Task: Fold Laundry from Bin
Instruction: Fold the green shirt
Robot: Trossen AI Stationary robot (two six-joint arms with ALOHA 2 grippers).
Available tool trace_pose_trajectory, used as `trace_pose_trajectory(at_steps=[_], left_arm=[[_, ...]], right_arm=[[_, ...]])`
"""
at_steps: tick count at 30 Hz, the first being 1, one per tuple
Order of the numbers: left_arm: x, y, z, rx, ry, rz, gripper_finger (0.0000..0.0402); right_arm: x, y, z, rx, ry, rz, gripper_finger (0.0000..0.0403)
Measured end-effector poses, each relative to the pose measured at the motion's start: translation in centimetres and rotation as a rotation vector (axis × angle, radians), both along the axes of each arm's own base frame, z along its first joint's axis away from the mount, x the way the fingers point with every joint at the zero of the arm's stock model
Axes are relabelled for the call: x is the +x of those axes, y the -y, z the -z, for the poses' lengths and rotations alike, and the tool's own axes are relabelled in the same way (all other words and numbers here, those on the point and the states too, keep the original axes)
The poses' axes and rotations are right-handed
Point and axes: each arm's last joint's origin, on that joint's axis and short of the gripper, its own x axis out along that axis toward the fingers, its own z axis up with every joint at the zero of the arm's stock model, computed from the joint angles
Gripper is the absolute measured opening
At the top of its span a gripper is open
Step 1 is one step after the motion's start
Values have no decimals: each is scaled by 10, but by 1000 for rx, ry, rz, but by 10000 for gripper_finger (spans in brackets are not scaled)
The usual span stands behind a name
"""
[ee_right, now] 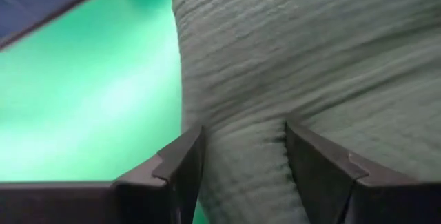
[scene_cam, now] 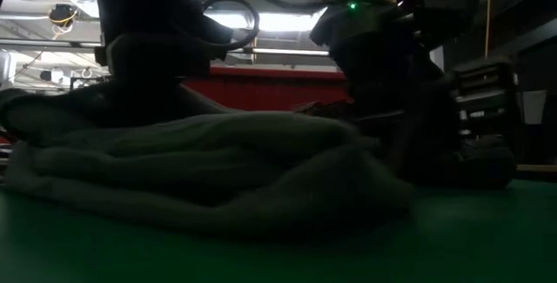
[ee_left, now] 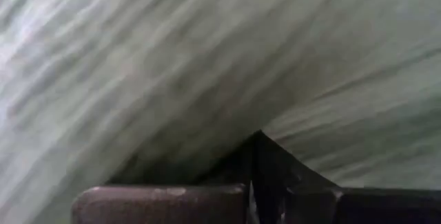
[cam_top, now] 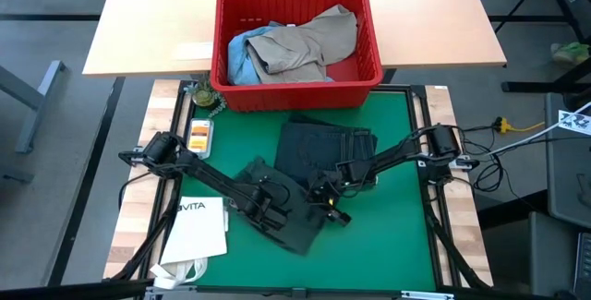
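On the green mat (cam_top: 397,198) lie two dark garments. The dark green shirt (cam_top: 291,212) lies crumpled near the front middle of the mat, and both arms meet over it. The folded dark trousers (cam_top: 323,143) lie flat just behind it, between the shirt and the red bin (cam_top: 295,92).

The left gripper (cam_top: 268,210) is down on the left part of the shirt. Its fingers (ee_left: 158,207) are closed together, and in the left wrist view the ribbed green cloth rises as a fold from between them, so it grips the shirt. The right gripper (ee_right: 241,162) is at the right edge of the same shirt. Its jaws stand apart, one on each side of a ridge of the cloth, and the cloth fills the gap between them; if they press it, I cannot tell.

The bin stands behind the mat on the light wooden table (cam_top: 138,23). Inside it lie a khaki-tan garment (cam_top: 309,42) and, under its left side, light blue denim jeans (cam_top: 242,53).

A white paper bag (cam_top: 199,226) printed "VITA" lies at the left front corner, beside the left arm
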Motion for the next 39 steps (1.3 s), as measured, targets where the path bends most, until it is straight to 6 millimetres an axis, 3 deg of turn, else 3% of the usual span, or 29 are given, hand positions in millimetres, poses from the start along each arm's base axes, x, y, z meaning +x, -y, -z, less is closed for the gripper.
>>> trace_pose_trajectory(at_steps=[8,18,24,34,39], left_arm=[[-3,-2,-1,29,-29,1,0],[-26,2,-6,108,-213,-12,0],[-34,14,-23,68,-118,31,0],[-60,19,-83,41,140,94,0],[-54,22,-91,128,328,104,0]], right_arm=[[-14,-1,5,70,-127,-117,202],[-20,-3,4,155,-177,-165,202],[-20,-2,-17,116,-109,-139,202],[-22,6,-74,-107,106,43,202],[-28,8,-101,-117,182,91,202]])
